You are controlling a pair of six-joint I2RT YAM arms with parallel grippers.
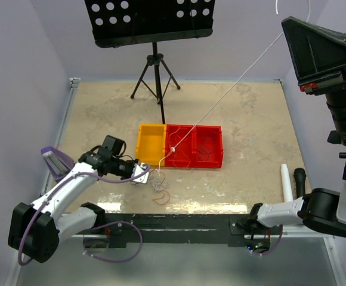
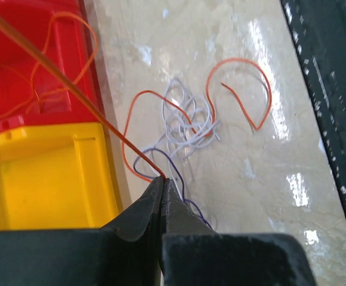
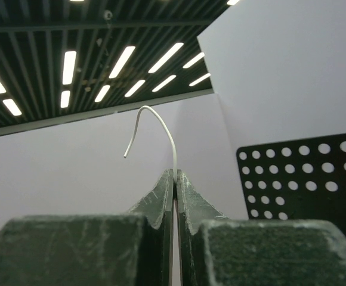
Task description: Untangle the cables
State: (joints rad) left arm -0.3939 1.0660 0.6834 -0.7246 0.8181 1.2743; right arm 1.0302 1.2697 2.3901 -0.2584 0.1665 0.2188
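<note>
The cables lie as a loose tangle (image 2: 185,122) of white, purple and orange wires on the table in front of the bins, also seen in the top view (image 1: 159,186). My left gripper (image 2: 164,177) (image 1: 142,173) is shut on an orange wire that runs taut up and left over the red bin (image 2: 48,71). A white wire (image 1: 226,92) stretches from above the bins to the upper right. My right gripper (image 3: 174,171) (image 1: 284,25) is raised high, points at the ceiling and is shut on this white wire (image 3: 155,116), whose free end hooks over the tips.
A yellow bin (image 1: 151,143) stands beside two red bins (image 1: 215,146) that hold thin orange wires. A music stand on a tripod (image 1: 155,65) is at the back. White (image 1: 287,182) and black (image 1: 300,179) cylinders lie at the right edge; a purple holder (image 1: 56,159) sits left.
</note>
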